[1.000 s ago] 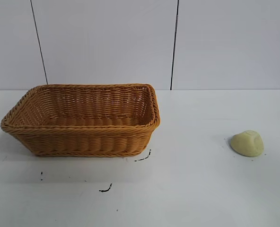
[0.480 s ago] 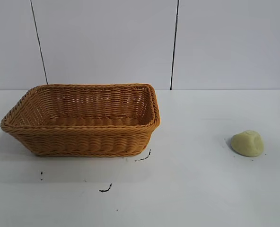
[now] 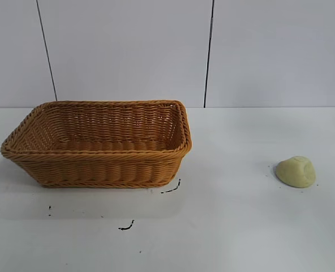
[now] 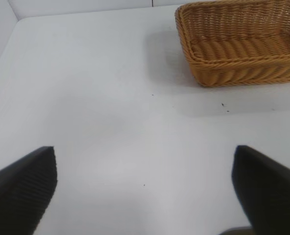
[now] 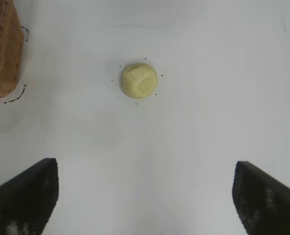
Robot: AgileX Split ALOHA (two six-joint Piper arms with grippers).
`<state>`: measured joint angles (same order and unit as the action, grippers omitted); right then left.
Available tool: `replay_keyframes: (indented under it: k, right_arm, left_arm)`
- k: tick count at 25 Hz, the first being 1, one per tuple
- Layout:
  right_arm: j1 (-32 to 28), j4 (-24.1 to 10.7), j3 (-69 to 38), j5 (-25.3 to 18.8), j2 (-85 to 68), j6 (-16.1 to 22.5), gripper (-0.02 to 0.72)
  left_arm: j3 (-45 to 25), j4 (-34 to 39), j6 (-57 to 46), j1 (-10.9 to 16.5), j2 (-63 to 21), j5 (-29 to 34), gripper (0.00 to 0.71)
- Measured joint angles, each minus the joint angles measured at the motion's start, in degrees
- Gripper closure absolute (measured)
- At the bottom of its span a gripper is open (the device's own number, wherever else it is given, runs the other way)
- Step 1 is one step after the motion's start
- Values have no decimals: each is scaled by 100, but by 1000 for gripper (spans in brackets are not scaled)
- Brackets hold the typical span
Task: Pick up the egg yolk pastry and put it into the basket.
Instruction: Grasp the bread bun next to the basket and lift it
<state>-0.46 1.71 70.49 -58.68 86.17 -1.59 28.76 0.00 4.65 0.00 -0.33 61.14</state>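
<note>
White tabletop (image 3: 241,226) carries everything, with a few small black marks (image 3: 170,188) near the basket's front. Largest is the orange-brown wicker basket (image 3: 99,164), sitting at the left. Well apart from it, at the right, the pale yellow egg yolk pastry (image 3: 296,171) rests on the bare surface. Both arms hang above the surface: the left pincer (image 4: 144,188) is spread wide, holding nothing, and the right pincer (image 5: 145,191), equally wide, hovers short of the pastry without touching it.
</note>
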Motion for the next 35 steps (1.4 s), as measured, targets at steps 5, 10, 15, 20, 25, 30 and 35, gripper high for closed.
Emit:
replay_keyframes:
  k: [5, 10, 15, 20, 25, 30, 35]
  right_arm:
    - [0, 0, 494, 131, 1213, -22, 8]
    - [0, 0, 745, 465, 1960, -77, 8]
    - [223, -7, 765, 736, 2353, -156, 8]
    - [406, 19, 765, 950, 2532, -118, 8]
    - [399, -111, 765, 1070, 2803, -63, 8]
    - [399, -117, 765, 1284, 3201, -4, 8]
    - [399, -102, 765, 1493, 3548, 21, 8]
  left_arm:
    - [0, 0, 0, 0, 0, 0, 14]
    - [0, 0, 0, 0, 0, 0, 14]
    - [0, 0, 0, 0, 0, 0, 14]
    - [0, 0, 0, 0, 0, 0, 14]
    - [0, 0, 0, 0, 0, 0, 14]
    - [0, 0, 0, 0, 0, 0, 14]
    - [0, 0, 0, 0, 0, 0, 14]
